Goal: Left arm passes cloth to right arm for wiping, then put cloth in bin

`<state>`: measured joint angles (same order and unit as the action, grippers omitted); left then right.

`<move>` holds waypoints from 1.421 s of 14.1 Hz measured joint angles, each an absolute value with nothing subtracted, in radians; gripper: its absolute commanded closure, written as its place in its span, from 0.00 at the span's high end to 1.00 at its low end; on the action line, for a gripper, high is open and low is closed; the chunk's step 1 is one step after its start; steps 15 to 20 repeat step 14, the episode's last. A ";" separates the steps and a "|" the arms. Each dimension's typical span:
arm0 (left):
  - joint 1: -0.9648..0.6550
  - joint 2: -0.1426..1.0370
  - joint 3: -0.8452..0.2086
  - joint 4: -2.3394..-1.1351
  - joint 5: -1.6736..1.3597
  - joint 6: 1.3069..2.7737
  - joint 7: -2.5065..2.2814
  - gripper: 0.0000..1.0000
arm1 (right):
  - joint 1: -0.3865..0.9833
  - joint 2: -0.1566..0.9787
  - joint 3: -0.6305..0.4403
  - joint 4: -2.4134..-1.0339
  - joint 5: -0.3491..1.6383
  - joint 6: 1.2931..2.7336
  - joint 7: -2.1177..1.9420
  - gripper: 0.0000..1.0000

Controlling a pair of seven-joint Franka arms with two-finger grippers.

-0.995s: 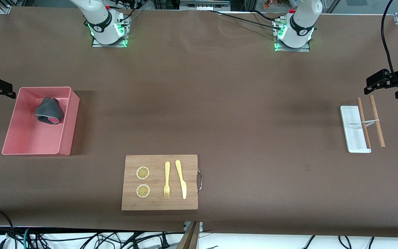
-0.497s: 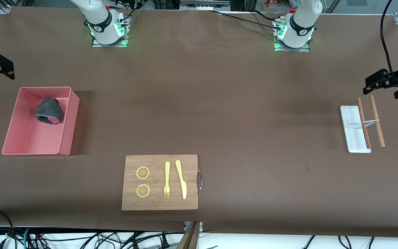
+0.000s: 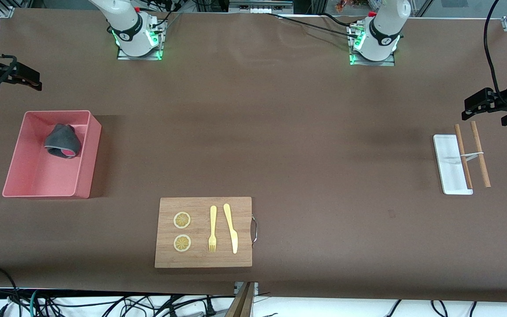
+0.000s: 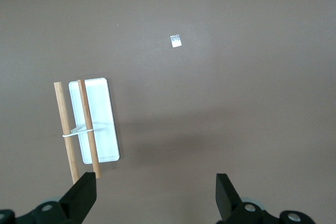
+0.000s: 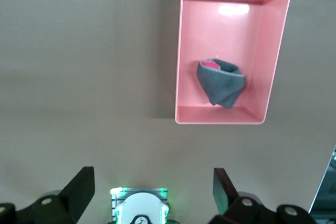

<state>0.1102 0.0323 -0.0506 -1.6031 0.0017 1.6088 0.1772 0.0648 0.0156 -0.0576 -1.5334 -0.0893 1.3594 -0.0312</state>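
Observation:
The dark grey cloth (image 3: 63, 141) lies bunched in the pink bin (image 3: 38, 176), showing a bit of its pink-red side, at the right arm's end of the table. In the right wrist view the cloth (image 5: 222, 84) rests against one short wall of the bin (image 5: 226, 24). My right gripper (image 3: 32, 82) hangs open and empty over bare table, between the bin and the arms' bases; its fingers (image 5: 80, 186) stand wide in its own view. My left gripper (image 3: 471, 107) waits open over the table's other end, empty, its own view showing the white tray and its sticks near one jaw.
A wooden cutting board (image 3: 203, 259) with two lemon slices, a yellow fork and knife lies near the front edge. A white tray (image 3: 448, 165) with two wooden sticks (image 3: 479, 152) bound by a band lies under the left gripper's end. The right arm's base (image 5: 139, 208) shows.
The right gripper has moved away from the bin's side, toward the bases and a little toward the table's middle. The cloth stays in the bin. The left arm has hardly moved.

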 measured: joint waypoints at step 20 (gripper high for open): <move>0.106 0.032 -0.052 -1.603 0.002 1.607 0.177 1.00 | 0.063 0.060 -0.022 -1.487 -0.047 1.358 0.064 1.00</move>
